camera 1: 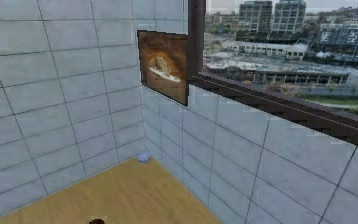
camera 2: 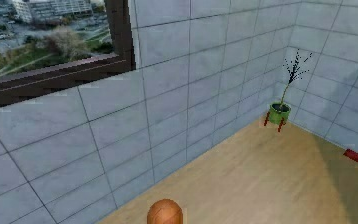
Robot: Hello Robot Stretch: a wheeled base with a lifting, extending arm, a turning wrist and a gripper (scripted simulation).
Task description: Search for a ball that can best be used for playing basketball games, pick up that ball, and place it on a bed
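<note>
1. An orange-brown ball sits at the arm side view's bottom edge, just left of the middle. It lies on the wooden floor and the frame cuts off its lower part.
2. The ball lies near the foot of a grey tiled wall, which runs up to a window looking out on city buildings.
3. The state of the end effector cannot be told from these views.
4. In the far corner of the arm side view, a potted plant with thin dark twigs stands in a green pot on a reddish stand.
5. A small red thing lies on the floor at that view's right edge, well apart from the ball.
6. In the forward view, a framed picture hangs on the tiled wall beside the window's dark frame.
7. A small pale blob rests in the room corner below the picture; its kind cannot be told.
8. A dark rounded shape touches the forward view's bottom edge, too small to identify.
</note>
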